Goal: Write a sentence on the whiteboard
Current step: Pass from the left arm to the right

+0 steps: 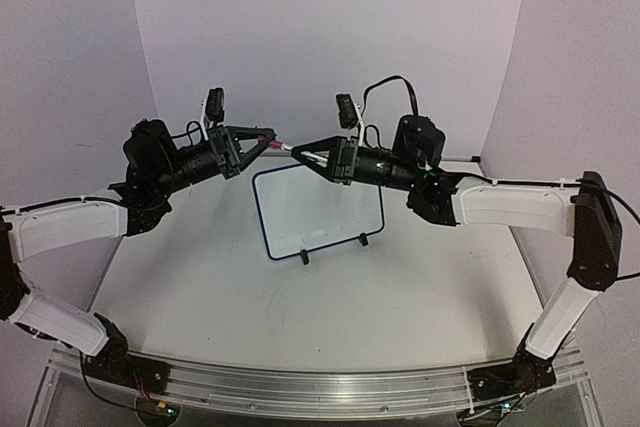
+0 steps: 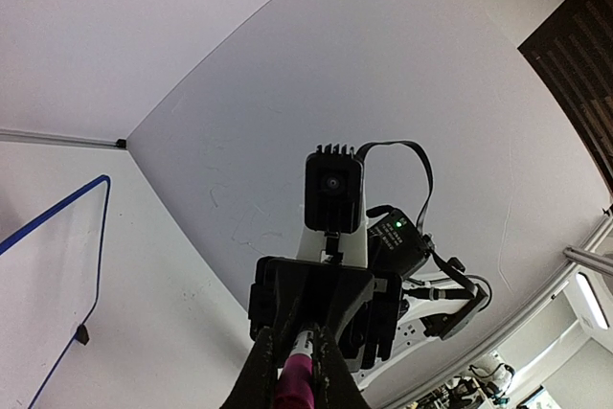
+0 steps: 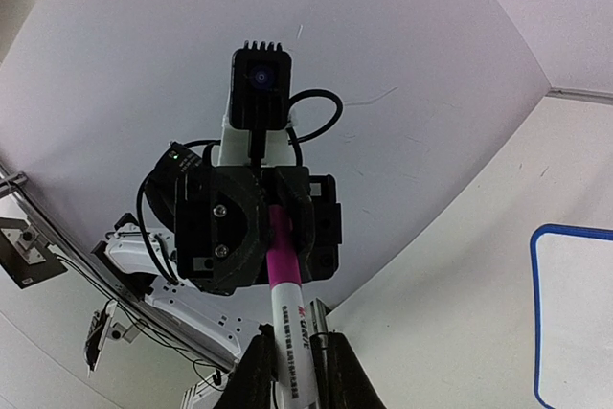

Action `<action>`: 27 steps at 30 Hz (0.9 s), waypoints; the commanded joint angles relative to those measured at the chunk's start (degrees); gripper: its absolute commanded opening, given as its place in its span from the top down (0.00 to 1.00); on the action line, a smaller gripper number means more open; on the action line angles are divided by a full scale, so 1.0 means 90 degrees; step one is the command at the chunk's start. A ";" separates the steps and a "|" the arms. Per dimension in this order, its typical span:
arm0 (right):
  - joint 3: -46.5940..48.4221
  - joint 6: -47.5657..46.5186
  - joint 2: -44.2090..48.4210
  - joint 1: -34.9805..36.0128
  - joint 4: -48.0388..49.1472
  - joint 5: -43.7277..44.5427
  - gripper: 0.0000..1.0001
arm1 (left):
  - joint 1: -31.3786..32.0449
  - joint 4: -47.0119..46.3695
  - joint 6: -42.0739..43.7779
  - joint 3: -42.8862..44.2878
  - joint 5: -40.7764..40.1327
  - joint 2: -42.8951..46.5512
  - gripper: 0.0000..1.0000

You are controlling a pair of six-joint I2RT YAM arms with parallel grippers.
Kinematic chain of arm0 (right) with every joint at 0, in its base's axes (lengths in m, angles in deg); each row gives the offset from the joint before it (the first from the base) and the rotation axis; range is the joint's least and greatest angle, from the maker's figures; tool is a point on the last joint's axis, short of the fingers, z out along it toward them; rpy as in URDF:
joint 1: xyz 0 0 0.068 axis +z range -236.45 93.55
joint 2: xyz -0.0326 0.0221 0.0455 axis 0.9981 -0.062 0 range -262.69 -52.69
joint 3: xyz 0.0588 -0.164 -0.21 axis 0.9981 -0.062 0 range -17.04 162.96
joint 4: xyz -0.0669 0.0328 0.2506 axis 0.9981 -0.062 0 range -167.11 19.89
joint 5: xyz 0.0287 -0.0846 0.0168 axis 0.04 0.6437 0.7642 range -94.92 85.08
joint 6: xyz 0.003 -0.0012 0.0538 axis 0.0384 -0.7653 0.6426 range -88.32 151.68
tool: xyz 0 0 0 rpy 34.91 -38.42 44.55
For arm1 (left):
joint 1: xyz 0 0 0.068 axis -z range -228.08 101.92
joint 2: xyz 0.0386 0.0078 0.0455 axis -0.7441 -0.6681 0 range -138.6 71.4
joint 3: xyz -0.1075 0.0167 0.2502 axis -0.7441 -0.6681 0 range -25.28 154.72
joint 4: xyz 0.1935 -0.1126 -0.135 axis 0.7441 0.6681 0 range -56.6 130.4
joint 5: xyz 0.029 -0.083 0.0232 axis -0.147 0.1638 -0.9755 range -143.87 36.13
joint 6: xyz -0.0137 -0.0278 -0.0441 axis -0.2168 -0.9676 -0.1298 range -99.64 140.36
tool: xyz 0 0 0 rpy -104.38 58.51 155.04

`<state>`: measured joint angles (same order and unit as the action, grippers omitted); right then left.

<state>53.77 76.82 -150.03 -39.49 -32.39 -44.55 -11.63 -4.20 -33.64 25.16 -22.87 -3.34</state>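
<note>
Marker (image 1: 278, 143) bridged between both hands, above the whiteboard (image 1: 320, 209).
Left hand (image 1: 258, 137) clamped on the pink end, right hand (image 1: 298, 152) closed narrow on the white barrel. Whiteboard stands propped on the desk (image 1: 300, 317) below them, no writing visible. Risk: an off-axis pull slips one grip; the marker falls and tips the board on its small feet (image 1: 305, 258).

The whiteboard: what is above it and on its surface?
Above its far edge, left fingers and right fingers hold one marker. The whiteboard shows no writing; the right arm hides its upper-right corner.

Pink-and-white marker (image 3: 290, 323), white table (image 1: 300, 297)
</note>
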 commanded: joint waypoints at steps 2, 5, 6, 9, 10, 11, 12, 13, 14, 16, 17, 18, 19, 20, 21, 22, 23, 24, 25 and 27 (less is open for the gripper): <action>0.0004 0.0061 -0.0005 0.0051 0.0566 0.0037 0.87 | 0.0013 0.0019 0.0082 -0.0095 -0.0154 0.0156 1.00; -0.0005 0.0071 -0.0005 0.0047 0.0570 0.0058 0.88 | 0.0013 0.0019 0.0072 -0.0145 -0.0154 0.0169 1.00; -0.0006 0.0072 -0.0005 0.0052 0.0577 0.0058 0.89 | 0.0013 0.0026 0.0065 -0.0158 -0.0154 0.0178 1.00; -0.0013 0.0081 -0.0013 0.0054 0.0599 0.0058 0.88 | 0.0013 0.0019 0.0036 -0.0197 -0.0164 0.0206 1.00; -0.0008 0.0081 -0.0014 0.0048 0.0596 0.0058 0.87 | 0.0013 0.0013 0.0026 -0.0235 -0.0169 0.0223 1.00; -0.0009 0.0081 -0.0015 0.0053 0.0604 0.0058 0.86 | 0.0013 0.0010 0.0015 -0.0254 -0.0182 0.0241 1.00; -0.0014 0.0081 -0.0015 0.0048 0.0604 0.0058 0.86 | 0.0013 0.0009 0.0014 -0.0258 -0.0183 0.0246 1.00; -0.0014 0.0081 -0.0015 0.0046 0.0604 0.0066 0.85 | 0.0013 0.0018 0.0013 -0.0277 -0.0188 0.0257 1.00; -0.0016 0.0090 -0.0015 0.0048 0.0612 0.0068 0.85 | 0.0013 0.0023 0.0013 -0.0295 -0.0198 0.0279 1.00; -0.0016 0.0091 -0.0023 0.0055 0.0622 0.0087 0.86 | 0.0010 0.0019 0.0004 -0.0320 -0.0201 0.0280 1.00; -0.0016 0.0091 -0.0024 0.0048 0.0616 0.0087 0.86 | 0.0012 0.0023 0.0004 -0.0320 -0.0207 0.0285 1.00; -0.0016 0.0091 -0.0024 0.0049 0.0617 0.0096 0.88 | 0.0013 0.0019 0.0004 -0.0336 -0.0212 0.0295 1.00; -0.0016 0.0091 -0.0027 0.0054 0.0616 0.0107 0.93 | 0.0013 0.0021 0.0004 -0.0342 -0.0212 0.0298 1.00; -0.0008 0.0096 -0.0034 0.0050 0.0616 0.0121 1.00 | 0.0013 0.0021 0.0017 -0.0351 -0.0227 0.0303 1.00; -0.0011 0.0107 -0.0041 0.0047 0.0610 0.0130 1.00 | 0.0013 0.0038 0.0020 -0.0355 -0.0231 0.0306 1.00; -0.0011 0.0118 -0.0044 0.0050 0.0604 0.0144 1.00 | 0.0013 0.0052 0.0044 -0.0352 -0.0254 0.0323 1.00; -0.0015 0.0119 -0.0051 0.0051 0.0592 0.0160 1.00 | 0.0013 0.0058 0.0051 -0.0350 -0.0285 0.0328 1.00; -0.0030 0.0106 -0.0046 0.0047 0.0551 0.0194 1.00 | 0.0013 0.0057 0.0044 -0.0341 -0.0307 0.0332 1.00; -0.0056 0.0059 -0.0023 0.0047 0.0430 0.0248 1.00 | 0.0006 0.0062 0.0048 -0.0331 -0.0363 0.0351 1.00; -0.0127 -0.0070 0.0048 0.0052 0.0156 0.0330 1.00 | -0.0011 0.0117 0.0117 -0.0287 -0.0493 0.0420 1.00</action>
<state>53.29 77.57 -150.25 -39.40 -30.75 -43.99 -11.37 -4.16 -34.82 22.84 -24.14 -1.62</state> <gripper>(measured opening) 0.079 0.084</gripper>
